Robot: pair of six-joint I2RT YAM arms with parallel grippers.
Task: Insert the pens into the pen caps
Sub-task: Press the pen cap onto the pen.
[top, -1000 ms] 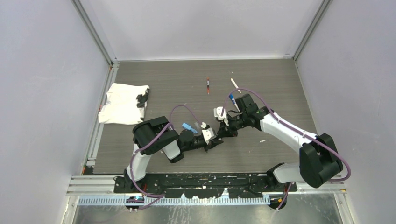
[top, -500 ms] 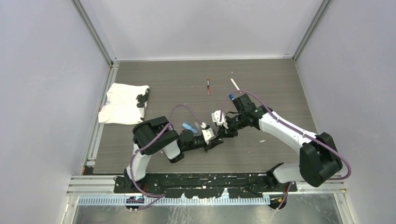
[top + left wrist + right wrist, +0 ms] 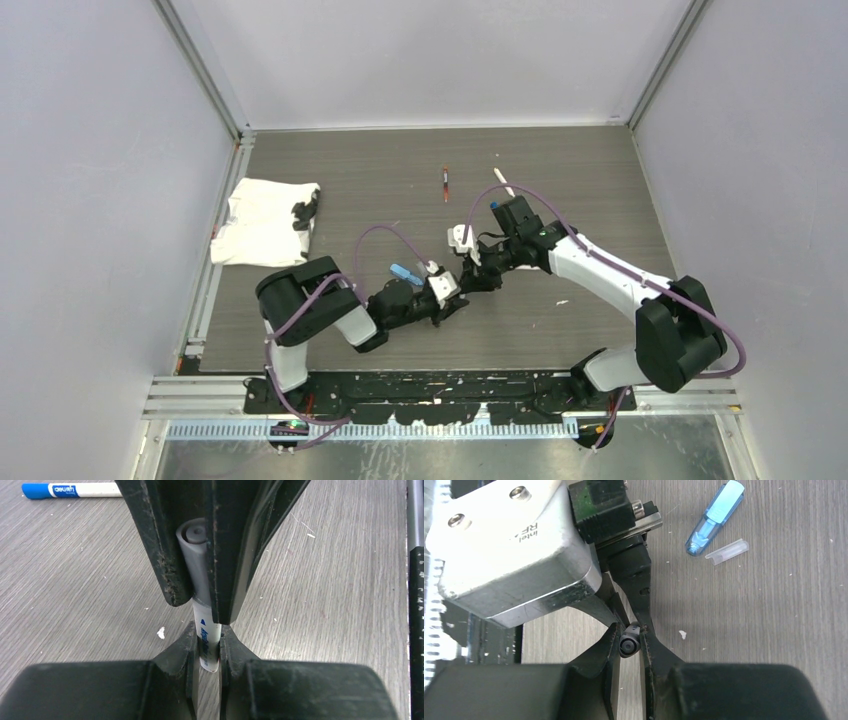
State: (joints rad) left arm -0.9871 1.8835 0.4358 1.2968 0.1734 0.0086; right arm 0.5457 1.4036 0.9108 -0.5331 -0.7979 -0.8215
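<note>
In the left wrist view my left gripper [image 3: 206, 630] is shut on the lower end of a white-barrelled pen [image 3: 206, 625] with blue print. A grey pen cap [image 3: 192, 555] sits in line over the pen's upper end, pinched between the right gripper's dark fingers [image 3: 160, 545]. The right wrist view looks at that cap [image 3: 629, 641] end-on, with my right gripper [image 3: 628, 630] shut on it. From above, both grippers meet mid-table: left gripper [image 3: 457, 298], right gripper [image 3: 480, 279]. Loose pens lie beyond them: a red-tipped pen [image 3: 445, 183], a white pen [image 3: 503, 182] and a blue-ended pen [image 3: 70, 489].
A white cloth [image 3: 262, 222] lies at the table's left edge. A chunky light-blue oblong piece [image 3: 714, 527] and a small clear tube [image 3: 726, 550] lie close behind the left gripper. Purple cables loop over both arms. White specks dot the wood-grain table [image 3: 560, 160].
The right gripper has barely moved, holding the grey cap on the pen. The left arm's elbow has swung left and toward the near edge.
</note>
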